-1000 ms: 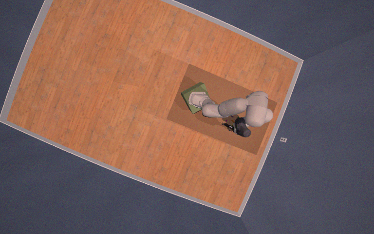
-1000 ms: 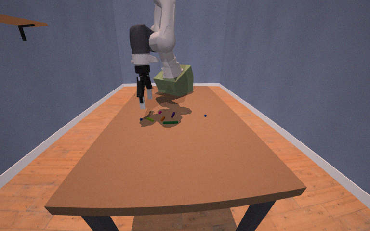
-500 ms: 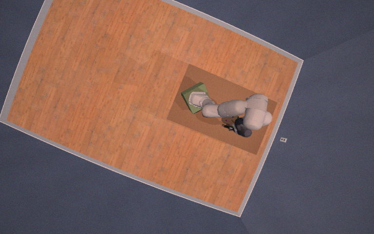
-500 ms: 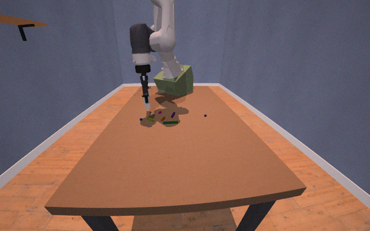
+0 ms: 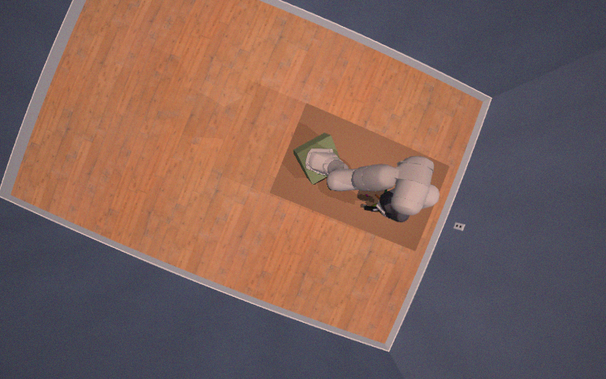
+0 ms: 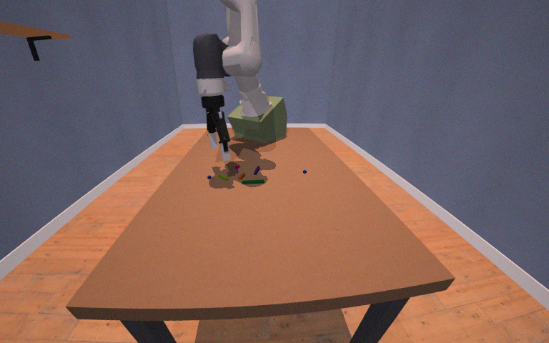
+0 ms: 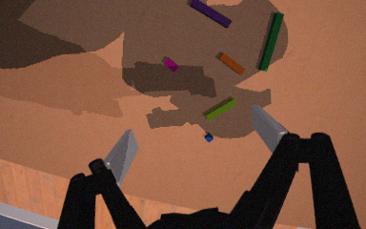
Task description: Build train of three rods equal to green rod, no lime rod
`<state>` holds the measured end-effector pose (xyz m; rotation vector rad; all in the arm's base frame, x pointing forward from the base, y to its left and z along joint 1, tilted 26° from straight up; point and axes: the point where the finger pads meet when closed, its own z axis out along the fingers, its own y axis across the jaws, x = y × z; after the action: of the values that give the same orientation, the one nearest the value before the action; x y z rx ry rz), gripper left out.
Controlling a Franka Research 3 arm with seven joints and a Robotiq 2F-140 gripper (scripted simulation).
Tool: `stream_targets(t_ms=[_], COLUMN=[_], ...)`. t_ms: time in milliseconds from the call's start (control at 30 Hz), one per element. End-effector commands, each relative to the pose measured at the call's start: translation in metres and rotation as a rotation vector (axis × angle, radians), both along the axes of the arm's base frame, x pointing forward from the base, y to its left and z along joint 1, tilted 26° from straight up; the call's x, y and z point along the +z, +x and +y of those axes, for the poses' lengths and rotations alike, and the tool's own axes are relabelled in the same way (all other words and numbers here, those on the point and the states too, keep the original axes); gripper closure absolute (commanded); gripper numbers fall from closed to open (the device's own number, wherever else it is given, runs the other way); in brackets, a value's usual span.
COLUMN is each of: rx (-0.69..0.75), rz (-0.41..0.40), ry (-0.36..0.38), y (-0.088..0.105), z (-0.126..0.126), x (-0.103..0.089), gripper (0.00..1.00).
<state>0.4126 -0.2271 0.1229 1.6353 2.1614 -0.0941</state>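
On the counter [image 5: 357, 133] [image 6: 259, 250] [image 7: 324, 105], the green rod [image 6: 252, 181] [image 7: 272, 42] is lying nearest; the left blue rod [image 6: 209, 176] [image 7: 209, 137] is sitting just beyond, the right blue rod [image 6: 304, 171] well apart, the purple rod [image 6: 256, 170] [image 7: 211, 13] between them. Farther back, the jaws are hovering wide apart, holding nothing. They seem to be approaching a first pick; that's calling for aligning over one train rod, probably the left blue, and lowering without nudging the lime rod [image 6: 223, 177] [image 7: 220, 109].

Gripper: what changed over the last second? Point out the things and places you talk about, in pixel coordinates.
The gripper [image 5: 375, 208] [image 6: 219, 151] [image 7: 192, 128] turned about its upright axis: in the exterior view its nearer fingertip swung left to right. It's open; no rod taken. The green rod [image 5: 386, 191] [image 6: 252, 181] [image 7: 272, 42], orange rod [image 5: 377, 197] [image 6: 241, 176] [image 7: 232, 64] and purple rod [image 6: 256, 170] [image 7: 211, 13] stayed put.
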Motion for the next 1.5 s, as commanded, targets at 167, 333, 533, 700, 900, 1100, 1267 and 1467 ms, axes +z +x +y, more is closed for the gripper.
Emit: stream_targets(t_ms=[167,333,533,700,900,1100,1267,1467], rx=[0.249,0.335,0.445,0.538,0.643,0.753,0.846,0.950], rz=[0.068,0.096,0.132,0.162,0.196,0.233,0.263,0.297], ry=[-0.074,-0.100,-0.135,-0.164,-0.196,-0.231,-0.261,-0.294], y=[0.004,0.006,0.009,0.010,0.012,0.014,0.016,0.017], z=[0.003,0.004,0.007,0.008,0.010,0.012,0.014,0.016], x=[0.002,0.003,0.003,0.004,0.004,0.004,0.005,0.005], gripper=[0.00,0.00,0.00,0.00,0.00,0.00,0.00,0.00])
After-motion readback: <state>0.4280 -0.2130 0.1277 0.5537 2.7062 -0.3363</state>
